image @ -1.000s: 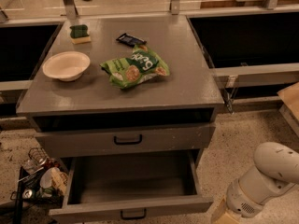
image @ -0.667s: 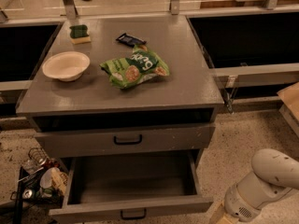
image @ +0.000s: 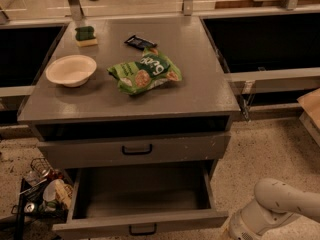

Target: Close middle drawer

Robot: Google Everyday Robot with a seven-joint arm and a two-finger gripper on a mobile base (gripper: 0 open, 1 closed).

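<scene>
The middle drawer [image: 142, 191] is pulled well out of the grey cabinet. Its deep plain grey box is open to view and holds nothing I can see. Its low flat front [image: 90, 227] has a small black handle [image: 142, 229] at the centre, near the bottom edge of the view. Above it, the taller drawer front [image: 75, 154] with a bigger black handle [image: 137, 149] is shut. Only my white arm [image: 280, 209] shows, at the bottom right, to the right of the open drawer. My gripper itself is out of view.
On the cabinet top [image: 200, 79] lie a white bowl [image: 71, 70], a green chip bag [image: 145, 73], a dark snack bar [image: 140, 42] and a green sponge [image: 86, 35]. A wire basket of clutter [image: 40, 191] stands on the floor at the left.
My white arm has sunk a little lower at the bottom right. The drawer and the things on top have not moved.
</scene>
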